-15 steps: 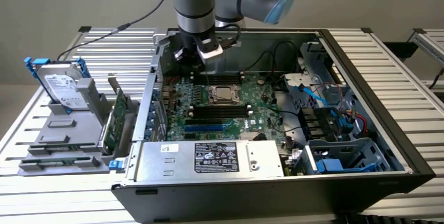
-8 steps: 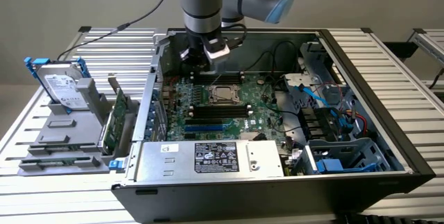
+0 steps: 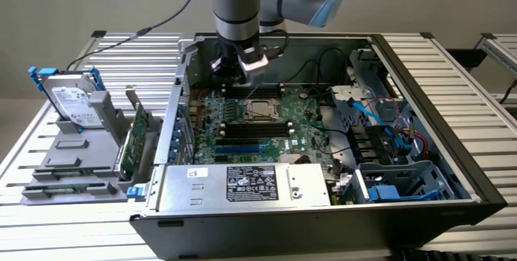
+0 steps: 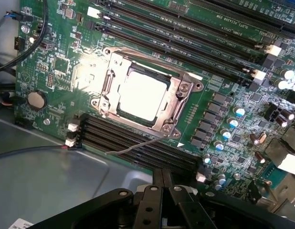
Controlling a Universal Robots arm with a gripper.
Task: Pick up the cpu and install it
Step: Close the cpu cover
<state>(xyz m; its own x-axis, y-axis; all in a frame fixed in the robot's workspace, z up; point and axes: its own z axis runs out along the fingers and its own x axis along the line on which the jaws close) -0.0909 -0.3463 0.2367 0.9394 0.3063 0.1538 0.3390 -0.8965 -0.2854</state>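
Above the open case (image 3: 323, 237), the gripper (image 3: 242, 78) is hovering with its fingers pressed together, gripping nothing; the cpu (image 3: 261, 110) is lying flat in the socket (image 4: 181, 90) on the motherboard (image 4: 66, 62), just beneath the gripper; a hard drive (image 3: 72, 100) is standing outside the case, at the exterior view's left.

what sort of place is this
Probably a robotics lab bench for PC assembly: a robot arm over an open computer case on a slatted metal table, a hard drive in a grey fixture beside it.
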